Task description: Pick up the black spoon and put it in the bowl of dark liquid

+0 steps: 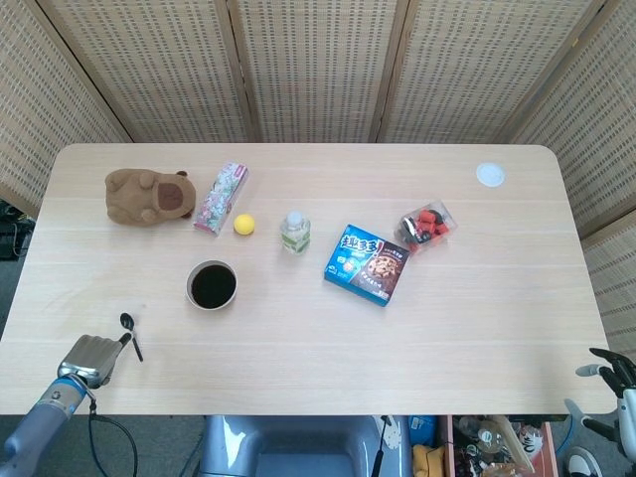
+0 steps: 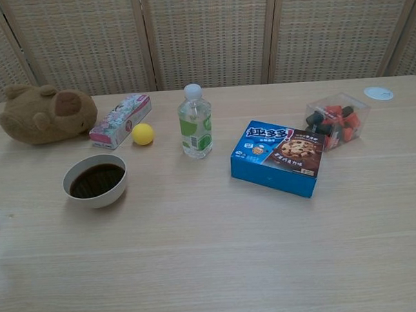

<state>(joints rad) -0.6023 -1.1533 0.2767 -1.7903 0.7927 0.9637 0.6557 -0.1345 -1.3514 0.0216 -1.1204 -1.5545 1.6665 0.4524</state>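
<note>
The black spoon (image 1: 130, 334) lies on the desk (image 1: 318, 338) touching the fingertips of the left robot hand (image 1: 87, 359), whose grip cannot be told.

Whether the left hand (image 1: 89, 358) touched the spoon (image 1: 130, 334) was too small to tell. The frame edge cut the right hand (image 1: 614, 373).

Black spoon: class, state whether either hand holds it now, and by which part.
It cannot be told for certain. In the head view the left hand touches the black spoon near its bowl. The right hand holds nothing.
</note>
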